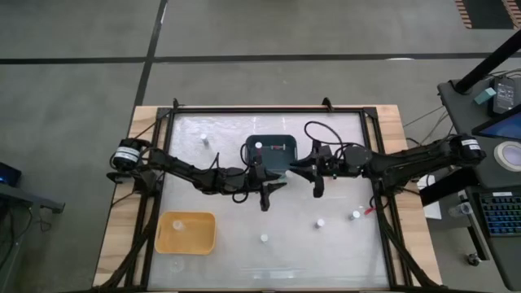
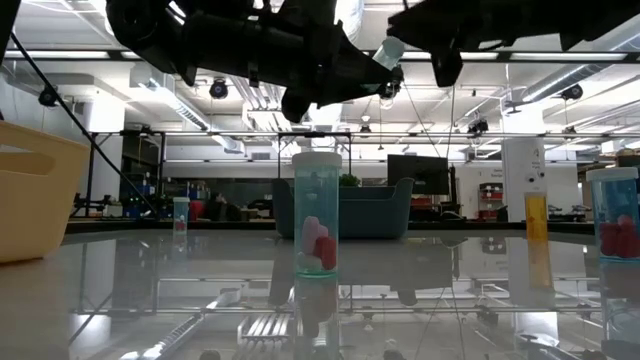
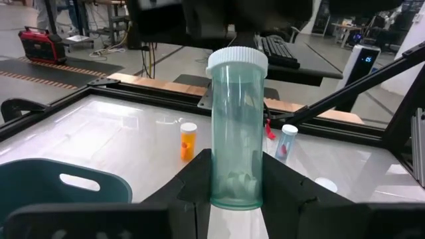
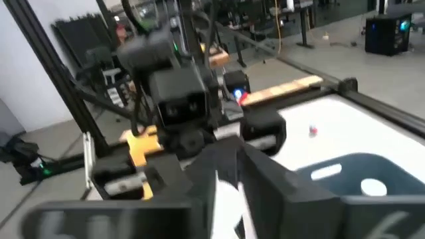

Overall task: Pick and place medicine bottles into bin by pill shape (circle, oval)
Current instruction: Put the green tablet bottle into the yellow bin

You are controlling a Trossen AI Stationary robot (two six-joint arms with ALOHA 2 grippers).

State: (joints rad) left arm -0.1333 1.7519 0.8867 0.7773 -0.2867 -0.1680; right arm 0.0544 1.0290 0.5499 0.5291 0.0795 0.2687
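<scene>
while left end effector [image 3: 237,192] grips teal bottle [image 3: 237,133]

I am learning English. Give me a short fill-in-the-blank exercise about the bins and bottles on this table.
1. The left gripper is shut on a bottle with a ___ cap.
2. The bin in the table corner near the left arm's base is ___.
3. The dark bin holds exactly ___ other bottle.

Missing words: white; yellow; one
</scene>
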